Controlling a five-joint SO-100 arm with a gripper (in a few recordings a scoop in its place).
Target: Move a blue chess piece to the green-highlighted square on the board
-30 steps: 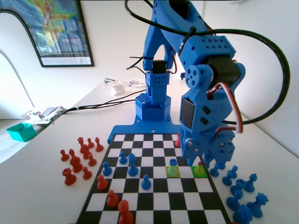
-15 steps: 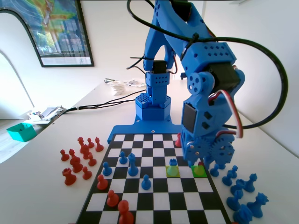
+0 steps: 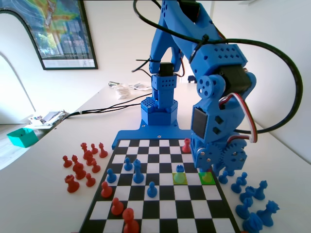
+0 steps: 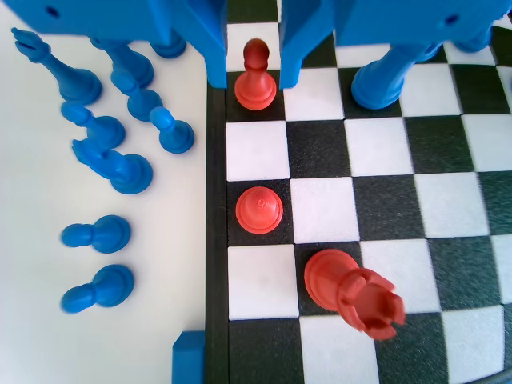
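- My gripper (image 4: 253, 78) is low at the board's (image 3: 146, 213) right edge in the fixed view; its fingers are apart, with a red pawn (image 4: 256, 90) standing between them, not squeezed.
- The blue chess piece (image 3: 180, 169) waits by the yellow-green square (image 3: 180, 179), just left of the green-highlighted square (image 3: 208, 178).
- I think the red pawn must go first; I should close gently on its middle and lift straight up.
- The spare blue pieces (image 4: 120, 168) stand near; I must not bump them.
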